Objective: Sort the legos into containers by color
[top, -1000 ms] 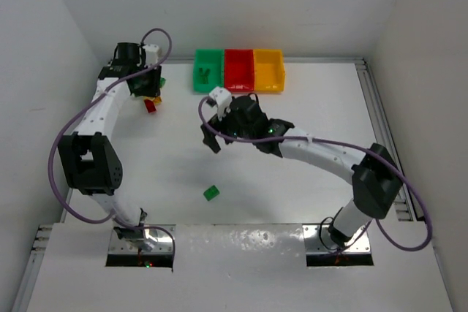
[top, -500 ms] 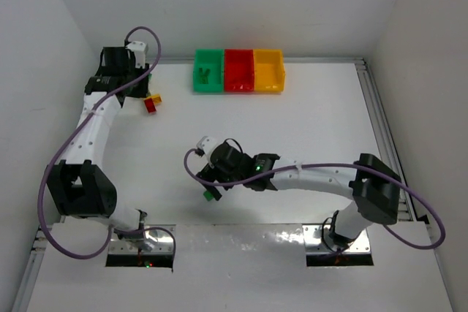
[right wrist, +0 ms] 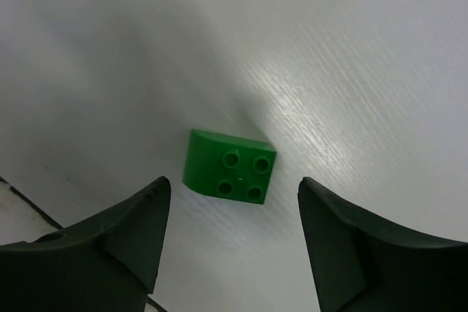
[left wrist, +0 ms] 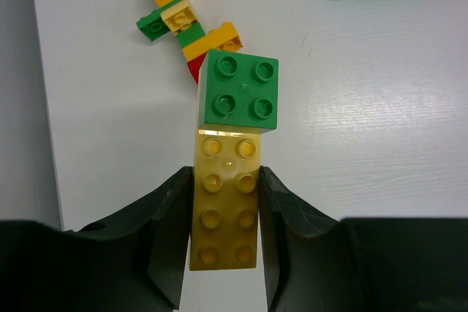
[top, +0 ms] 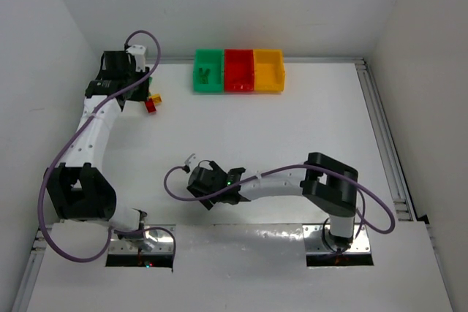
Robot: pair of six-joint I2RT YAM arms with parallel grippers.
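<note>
Hovering my right gripper (right wrist: 232,186), jaws spread wide, above a lone green lego (right wrist: 229,164) on the surface (right wrist: 365,71) by the near edge | left gripper (left wrist: 224,178) jaws clamp a yellow lego (left wrist: 223,228) with a green brick (left wrist: 238,91) attached | next, I reckon: descend, close, carry to green bin (top: 208,71)

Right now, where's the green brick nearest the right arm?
The green brick lies on the table near its front edge, in the right wrist view between the fingers of the open right gripper.
</note>
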